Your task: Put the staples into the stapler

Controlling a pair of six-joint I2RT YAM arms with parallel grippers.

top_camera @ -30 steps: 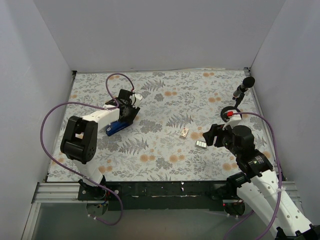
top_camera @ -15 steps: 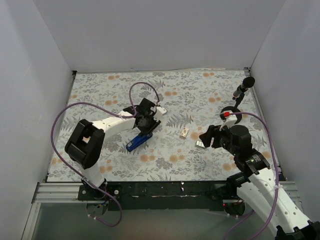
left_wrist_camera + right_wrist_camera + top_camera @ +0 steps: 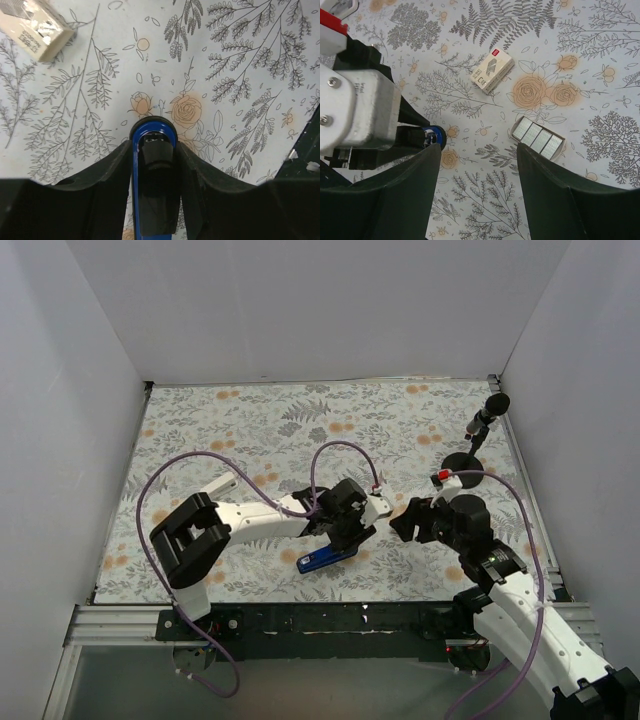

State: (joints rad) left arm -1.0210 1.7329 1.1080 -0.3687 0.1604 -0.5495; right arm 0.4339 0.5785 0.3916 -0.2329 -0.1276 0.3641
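Stapler (image 3: pixel 155 190) sits clamped in the left gripper (image 3: pixel 154 148) — right gripper (image 3: pixel 479 152) gapes wide, holding nothing.

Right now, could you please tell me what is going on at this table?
The left end effector is shut on the blue stapler, gripping it by its sides near the front middle of the flowered table, close to the other arm. The right end effector is open and hangs above the staples, which lie beside a small cardboard box. It is not touching them, so the staples are not yet picked up or loaded.
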